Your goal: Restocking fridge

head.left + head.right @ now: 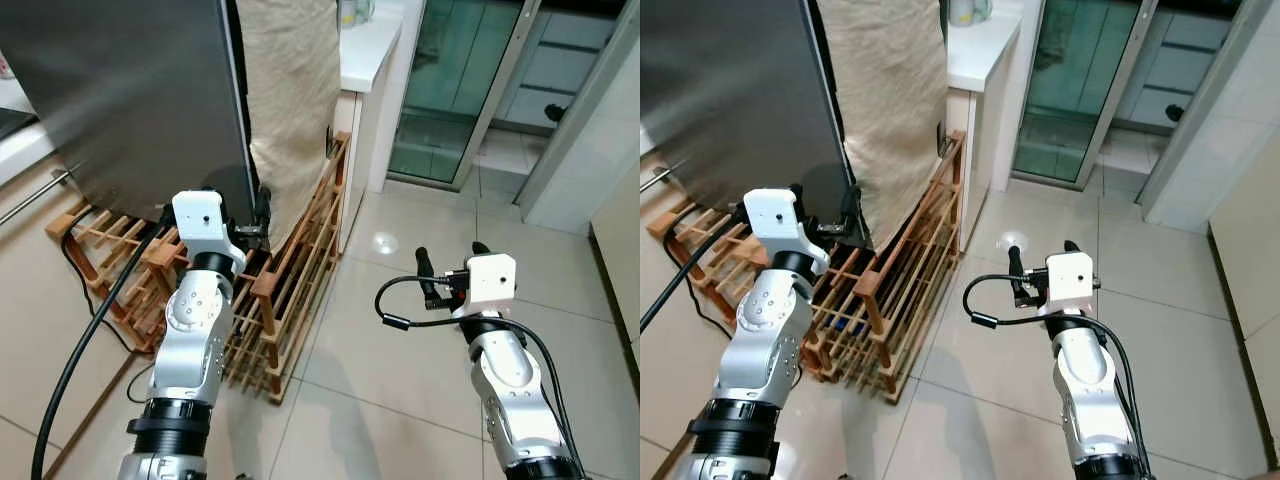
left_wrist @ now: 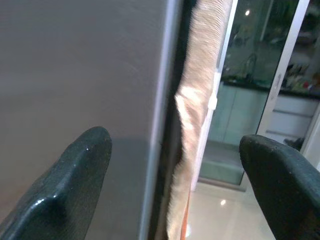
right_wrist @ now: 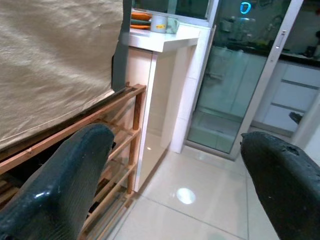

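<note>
- The fridge (image 1: 130, 100) sits at about 10 o'clock from the robot, a big grey door slab. The door's near edge looks shut against the fridge, above the wooden rack (image 1: 290, 300), so my guess is it's about to be opened for restocking.
- A beige cloth (image 1: 290, 90) hangs behind that door edge at roughly 12 o'clock, draped down onto the rack, probably just a cover.
- The left gripper (image 2: 175, 165) is raised right at the door's edge. Its fingers are spread wide, one in front of the grey face and one off past the cloth, pinching nothing. Whether a finger actually touches the door is hard to call from these angles.
- The right gripper (image 3: 175, 170) hovers over bare floor tiles (image 1: 400, 370) at about 2 o'clock, also spread wide and empty, just pointing toward the white counter (image 1: 370, 50) and glass door (image 1: 450, 90).
- No groceries in either gripper, so restocking proper hasn't started, I'd say.
</note>
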`<state>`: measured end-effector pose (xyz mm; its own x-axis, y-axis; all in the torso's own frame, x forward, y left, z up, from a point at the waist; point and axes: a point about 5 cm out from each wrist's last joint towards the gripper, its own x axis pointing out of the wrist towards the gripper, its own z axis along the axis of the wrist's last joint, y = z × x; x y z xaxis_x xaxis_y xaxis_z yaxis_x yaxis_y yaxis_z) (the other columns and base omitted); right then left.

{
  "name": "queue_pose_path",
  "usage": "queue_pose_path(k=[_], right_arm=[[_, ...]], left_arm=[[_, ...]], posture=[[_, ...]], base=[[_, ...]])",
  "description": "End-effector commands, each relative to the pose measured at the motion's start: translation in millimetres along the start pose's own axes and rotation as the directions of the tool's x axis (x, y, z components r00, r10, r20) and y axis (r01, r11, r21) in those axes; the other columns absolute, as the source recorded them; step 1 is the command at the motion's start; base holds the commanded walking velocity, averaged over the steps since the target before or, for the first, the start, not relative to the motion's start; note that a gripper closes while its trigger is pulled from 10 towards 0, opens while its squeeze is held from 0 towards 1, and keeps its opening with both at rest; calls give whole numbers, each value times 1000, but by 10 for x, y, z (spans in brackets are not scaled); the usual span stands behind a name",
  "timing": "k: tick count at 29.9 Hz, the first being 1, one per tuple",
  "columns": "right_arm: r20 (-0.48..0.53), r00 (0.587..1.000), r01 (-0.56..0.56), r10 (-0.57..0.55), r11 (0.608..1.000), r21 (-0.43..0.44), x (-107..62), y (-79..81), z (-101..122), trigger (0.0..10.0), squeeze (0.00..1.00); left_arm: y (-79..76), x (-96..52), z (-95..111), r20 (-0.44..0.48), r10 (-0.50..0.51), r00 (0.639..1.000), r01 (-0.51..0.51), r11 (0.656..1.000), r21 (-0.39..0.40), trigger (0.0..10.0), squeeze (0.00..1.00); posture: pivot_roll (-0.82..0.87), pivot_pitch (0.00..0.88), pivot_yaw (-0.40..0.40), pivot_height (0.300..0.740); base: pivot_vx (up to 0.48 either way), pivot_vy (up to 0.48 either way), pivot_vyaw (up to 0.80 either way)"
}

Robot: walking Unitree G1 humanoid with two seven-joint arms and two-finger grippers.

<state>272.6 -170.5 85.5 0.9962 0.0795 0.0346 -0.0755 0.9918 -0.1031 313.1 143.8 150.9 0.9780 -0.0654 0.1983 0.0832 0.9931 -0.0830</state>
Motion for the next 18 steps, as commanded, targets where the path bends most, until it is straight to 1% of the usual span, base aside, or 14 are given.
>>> queue_pose_path(k=[1,3,5,8,10,11,13,14,18], right_arm=[[18,1000,-8,8,1000,-3,10,9,51,10000,0],[17,1000,-6,6,1000,-5,7,1,51,10000,0],[17,1000,-6,6,1000,-5,6,-1,50,10000,0],[15,1000,-9,9,1000,-6,6,0,48,10000,0],[14,1000,-11,11,1000,-7,5,3,45,10000,0],[13,1000,-12,12,1000,-7,5,5,44,10000,0],[13,1000,-12,13,1000,-6,5,6,45,10000,0],[15,1000,-13,13,1000,-5,6,9,48,10000,0],[16,1000,-11,11,1000,-4,3,10,50,10000,0]], left_arm=[[20,18,62,21,10,1000,-10,1000,-12,10000,0],[32,13,67,22,14,1000,-13,999,-30,10000,0],[30,10,59,12,4,1000,-4,1000,-17,10000,0],[18,7,73,28,-4,1000,4,1000,9,10000,0],[-18,5,87,40,-23,999,22,999,37,10000,0],[-51,6,78,28,-38,999,37,998,52,10000,0],[-68,8,69,19,-46,999,44,997,59,10000,0],[-99,6,46,4,-59,998,59,996,73,10000,0],[-110,-1,18,-15,-76,997,77,993,84,10000,0]], posture=[[-158,0,18,740],[-158,0,16,740],[-158,0,16,740],[-155,0,14,740],[-153,0,13,740],[-153,0,12,740],[-153,0,12,740],[-153,0,12,740],[-155,0,13,740]], base=[[0,420,0],[0,480,0],[0,480,0],[82,456,0],[0,0,0],[0,0,0],[0,0,0],[0,0,0],[0,0,0]])
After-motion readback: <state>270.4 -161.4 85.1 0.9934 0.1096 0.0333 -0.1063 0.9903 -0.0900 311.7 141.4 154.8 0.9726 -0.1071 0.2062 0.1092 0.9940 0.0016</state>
